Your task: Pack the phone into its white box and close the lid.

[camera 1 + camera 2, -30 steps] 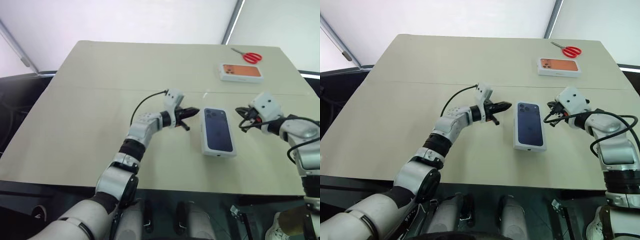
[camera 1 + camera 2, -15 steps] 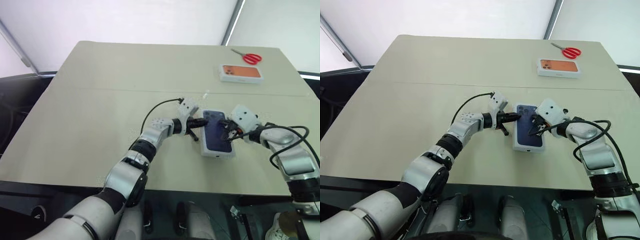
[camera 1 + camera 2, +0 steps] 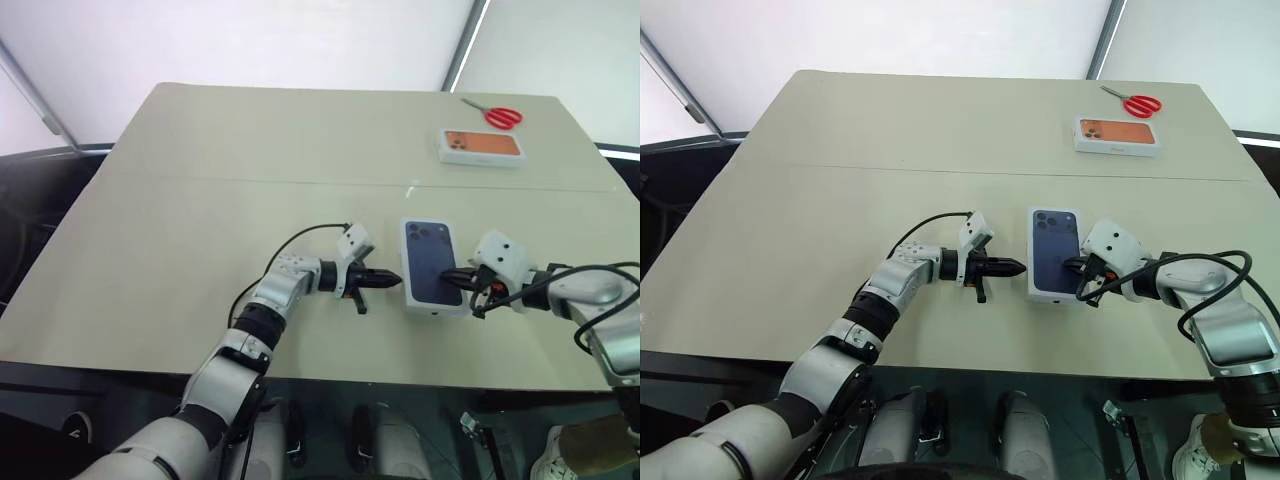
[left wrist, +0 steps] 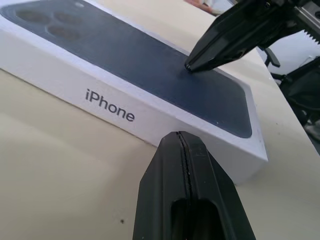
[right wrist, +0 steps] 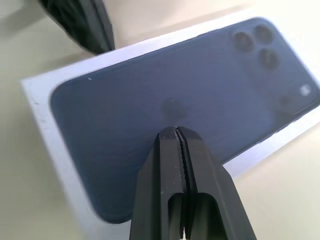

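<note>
Lid (image 3: 434, 265) sits down on the white box (image 4: 125, 112), dark blue phone print up, between the two tools on the bench (image 3: 200, 200). Phone is not visible; judged to be inside already.

Left tool (image 3: 1012, 267): fingers together, tip level and just beside the box's near long side, where the lettering runs. Not touching, as far as the left wrist view tells.

Right tool (image 3: 470, 276): fingers together, tip resting on or just over the lid's printed face, toward its nearer end.

Step in hand, by judgement: seating the lid fully. Best done by pressing straight down with the right tip while the left tool braces the side, so the box does not slide. Press near the middle, then each end; a push at one corner could tilt the lid.

Well beyond both tools: second white box with orange phone print (image 3: 482, 145), then red-handled scissors (image 3: 497, 112).
</note>
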You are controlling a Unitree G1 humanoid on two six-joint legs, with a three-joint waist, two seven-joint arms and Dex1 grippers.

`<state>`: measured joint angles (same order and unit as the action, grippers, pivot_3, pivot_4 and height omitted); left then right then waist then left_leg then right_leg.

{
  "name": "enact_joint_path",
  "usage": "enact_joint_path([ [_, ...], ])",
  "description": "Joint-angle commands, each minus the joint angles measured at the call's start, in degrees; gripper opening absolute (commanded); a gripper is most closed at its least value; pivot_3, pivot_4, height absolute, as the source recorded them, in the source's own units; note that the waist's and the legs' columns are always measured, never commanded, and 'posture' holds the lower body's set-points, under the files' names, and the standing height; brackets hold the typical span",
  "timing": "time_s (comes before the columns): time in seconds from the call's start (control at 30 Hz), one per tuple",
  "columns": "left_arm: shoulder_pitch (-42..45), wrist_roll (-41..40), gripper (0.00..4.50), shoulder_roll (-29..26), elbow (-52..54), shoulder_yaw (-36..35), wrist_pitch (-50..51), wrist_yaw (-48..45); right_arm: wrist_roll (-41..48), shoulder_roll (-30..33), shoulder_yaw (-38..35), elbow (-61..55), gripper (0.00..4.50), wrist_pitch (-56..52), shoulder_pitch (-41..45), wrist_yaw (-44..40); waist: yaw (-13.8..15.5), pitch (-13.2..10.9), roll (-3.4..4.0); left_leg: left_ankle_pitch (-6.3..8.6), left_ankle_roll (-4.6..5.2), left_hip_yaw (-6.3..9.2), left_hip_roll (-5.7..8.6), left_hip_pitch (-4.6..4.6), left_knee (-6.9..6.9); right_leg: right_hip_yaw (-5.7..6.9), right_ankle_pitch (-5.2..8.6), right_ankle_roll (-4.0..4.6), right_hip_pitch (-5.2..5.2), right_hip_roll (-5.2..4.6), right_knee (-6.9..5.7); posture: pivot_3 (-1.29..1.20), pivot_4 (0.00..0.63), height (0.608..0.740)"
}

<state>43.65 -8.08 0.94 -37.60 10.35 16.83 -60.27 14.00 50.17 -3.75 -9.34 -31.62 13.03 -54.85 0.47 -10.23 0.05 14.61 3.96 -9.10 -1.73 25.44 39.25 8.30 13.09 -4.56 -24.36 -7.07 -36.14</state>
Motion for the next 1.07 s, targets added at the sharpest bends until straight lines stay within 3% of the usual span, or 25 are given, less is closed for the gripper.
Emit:
enact_joint_path([
  [0.03, 0.4, -3.1, 1.33, -3.2, 5.7, -3.8, 2.0, 1.1, 2.9, -2.2, -3.1, 2.8, 1.37, -0.4, 4.4, 1.6, -0.3, 0.0, 0.04, -0.01, -0.02, 0.0, 0.0, 0.01, -0.01, -0.01, 0.0, 0.0, -0.03, 0.0, -0.02, 0.0, 0.15, 0.738],
  [0.23, -0.4, -5.8, 4.4, -11.4, 13.6, -7.1, 5.4, 1.0, 6.1, -4.9, -3.8, 5.1, 4.48, 1.3, 9.1, 0.7, -0.1, 0.0, 0.08, -0.17, -0.29, -0.03, 0.0, 0.06, -0.03, -0.02, -0.01, 0.0, -0.08, 0.04, -0.06, 0.0, 0.15, 0.738],
  [0.4, -2.9, -7.7, 4.46, -21.2, 18.9, -11.8, 6.7, 1.0, 6.4, -5.8, -3.2, 8.3, 4.5, 6.9, 11.4, -2.4, -0.1, -0.1, 0.09, -0.17, -0.28, -0.04, 0.03, 0.06, -0.02, -0.01, -0.01, -0.01, -0.06, 0.04, -0.06, 0.0, 0.15, 0.738],
  [0.63, -12.7, -13.8, 4.46, -33.5, 27.6, -18.6, 9.4, -3.3, 10.5, -1.2, -7.9, 11.9, 4.5, 11.0, 8.4, -11.4, -0.2, -0.1, 0.1, -0.18, -0.3, -0.07, 0.02, 0.05, -0.03, 0.01, 0.0, -0.01, -0.06, 0.16, -0.06, 0.0, 0.15, 0.738],
  [1.07, -30.4, -17.7, 4.46, -42.2, 39.7, -27.4, 11.1, 1.9, 8.9, 2.1, -11.0, 19.0, 4.5, 19.0, 0.9, -14.7, -0.3, -0.1, 0.15, -0.1, -0.53, -0.07, 0.02, 0.02, -0.08, -0.08, 0.01, 0.01, -0.1, -0.04, -0.03, 0.0, 0.15, 0.738],
])
